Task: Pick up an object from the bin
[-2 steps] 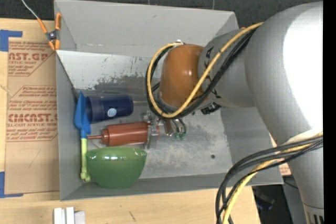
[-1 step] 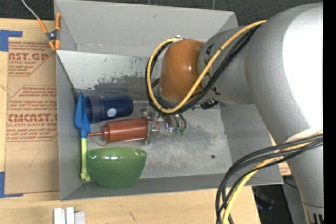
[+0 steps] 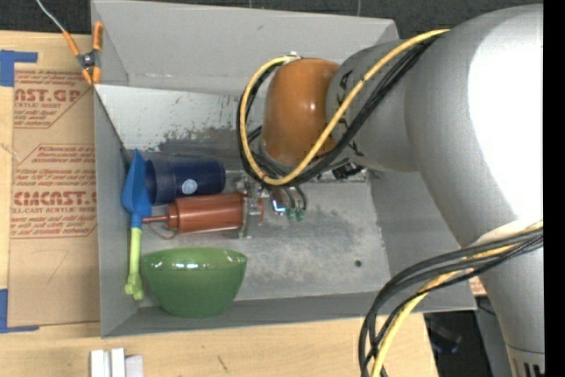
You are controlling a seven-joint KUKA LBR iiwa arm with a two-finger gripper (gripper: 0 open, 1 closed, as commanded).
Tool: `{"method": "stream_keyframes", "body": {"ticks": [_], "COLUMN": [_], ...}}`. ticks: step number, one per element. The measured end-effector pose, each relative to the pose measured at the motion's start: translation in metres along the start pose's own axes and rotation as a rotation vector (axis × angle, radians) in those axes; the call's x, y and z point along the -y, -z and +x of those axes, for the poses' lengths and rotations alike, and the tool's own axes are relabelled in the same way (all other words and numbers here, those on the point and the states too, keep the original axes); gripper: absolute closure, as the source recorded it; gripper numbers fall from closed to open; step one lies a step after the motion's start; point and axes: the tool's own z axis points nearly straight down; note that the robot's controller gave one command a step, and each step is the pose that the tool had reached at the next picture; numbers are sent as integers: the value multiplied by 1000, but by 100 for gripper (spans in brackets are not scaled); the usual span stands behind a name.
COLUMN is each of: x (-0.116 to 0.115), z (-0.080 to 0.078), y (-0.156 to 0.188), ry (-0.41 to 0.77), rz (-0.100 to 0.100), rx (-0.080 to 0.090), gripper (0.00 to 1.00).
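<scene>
Grey bin [image 3: 335, 256]: my gripper [image 3: 269, 207] mostly hidden under orange wrist cover [image 3: 296, 110], state can't tell. Reddish-brown bottle [image 3: 207, 214] lies sideways just beside it.

Bin [image 3: 353, 265] left side: long-handled tool [image 3: 134, 216] lying along wall.
Beside it: can [image 3: 185, 178] lying behind bottle [image 3: 207, 214]; bowl [image 3: 194, 278] sitting in front.

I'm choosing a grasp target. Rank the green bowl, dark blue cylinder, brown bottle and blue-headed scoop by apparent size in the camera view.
1. green bowl: clearly largest.
2. brown bottle and dark blue cylinder: too alike to rank; the bottle longer, the cylinder thicker.
3. blue-headed scoop: long but thin, least area.
</scene>
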Motion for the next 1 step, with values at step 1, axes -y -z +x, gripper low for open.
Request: {"method": "stream_keyframes", "body": {"ticks": [1], "x": [0], "z": [-1], "y": [-7], "ry": [6], "rz": [1], "rx": [2], "gripper": [100]}}
